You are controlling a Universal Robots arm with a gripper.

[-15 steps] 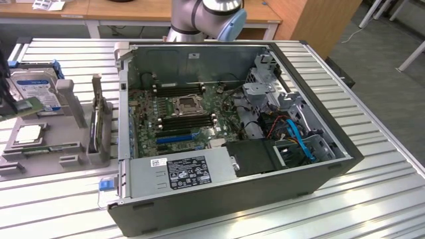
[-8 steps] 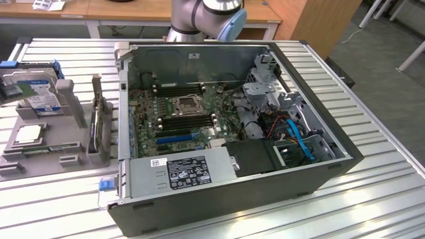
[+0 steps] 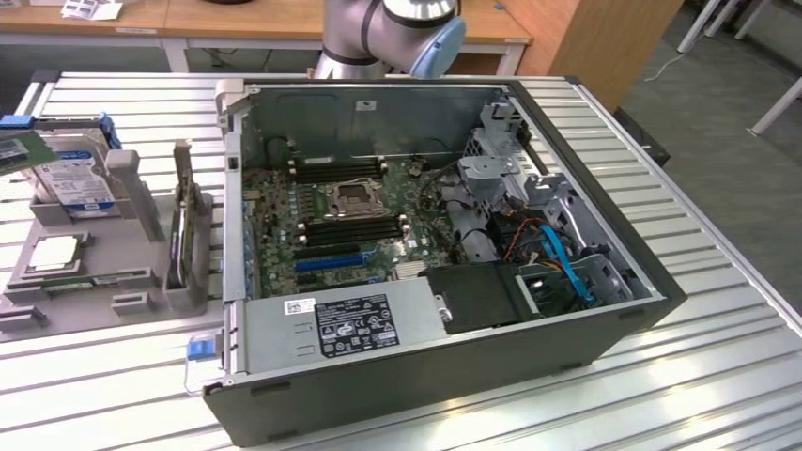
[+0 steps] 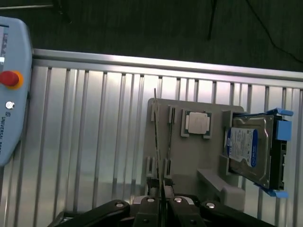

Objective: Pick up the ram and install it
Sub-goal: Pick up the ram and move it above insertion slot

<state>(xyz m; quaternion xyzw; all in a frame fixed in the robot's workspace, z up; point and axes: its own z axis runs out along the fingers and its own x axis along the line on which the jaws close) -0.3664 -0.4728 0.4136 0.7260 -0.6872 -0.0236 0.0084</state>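
An opened computer case [image 3: 476,385] lies on its side on a slatted metal table [image 3: 727,376], its motherboard [image 3: 269,207] exposed below the base of a robot arm [image 3: 389,28]. On the exterior view's left, a grey holder [image 3: 131,183] carries a hard drive [image 3: 75,183] and a processor chip [image 3: 53,254]. A green ram stick [image 3: 15,150] shows at the edge, partly cut off.

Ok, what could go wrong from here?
1. The ram stands on edge in the gray fixture, a very thin target; a gripper coming down slightly off could hit the slot posts or tip it.
2. The memory slots sit deep inside the computer case, near cables, so clearance looks tight.
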